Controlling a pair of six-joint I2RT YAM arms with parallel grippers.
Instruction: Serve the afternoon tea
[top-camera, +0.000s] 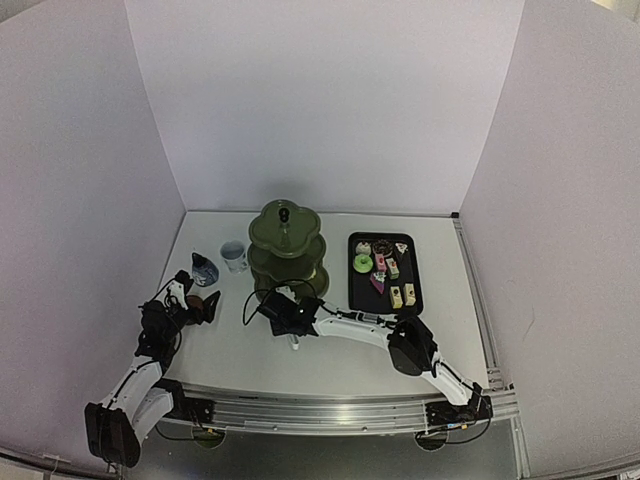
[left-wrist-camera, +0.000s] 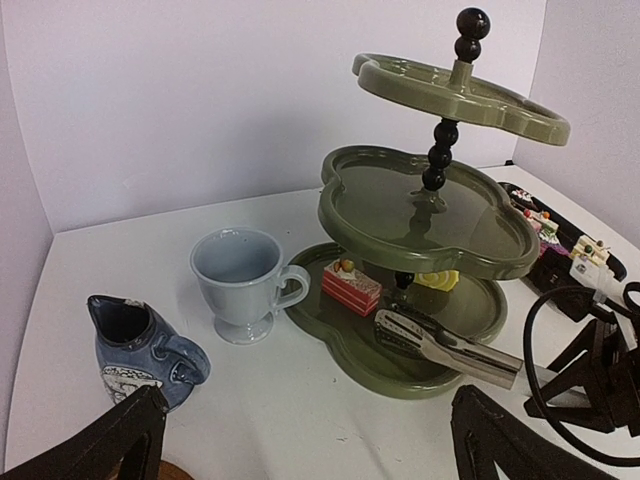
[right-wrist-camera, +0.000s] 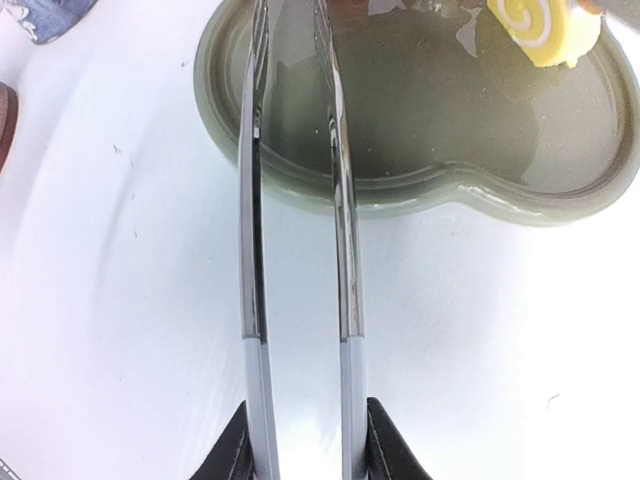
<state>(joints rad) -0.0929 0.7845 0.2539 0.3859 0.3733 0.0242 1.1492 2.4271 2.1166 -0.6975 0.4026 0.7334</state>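
Observation:
The dark green three-tier stand (top-camera: 285, 248) stands mid-table. In the left wrist view its bottom tier (left-wrist-camera: 345, 335) holds a pink layered cake (left-wrist-camera: 351, 285) and a yellow roll cake (left-wrist-camera: 437, 280). My right gripper (top-camera: 287, 313) is shut on the metal tongs (right-wrist-camera: 255, 250). The tong tips reach over the bottom tier (right-wrist-camera: 400, 185), and nothing shows between their arms. The yellow roll (right-wrist-camera: 545, 25) lies to their right. The white cup (left-wrist-camera: 240, 280) and the small blue cup (left-wrist-camera: 140, 345) stand left of the stand. My left gripper (left-wrist-camera: 310, 400) is open and empty, and a brown coaster (left-wrist-camera: 172, 470) lies by its left finger.
The black tray (top-camera: 383, 272) lies right of the stand with several small cakes and a green doughnut (top-camera: 362, 263) on it. White walls enclose the table on three sides. The right arm stretches across the front of the table, and cables trail near the stand.

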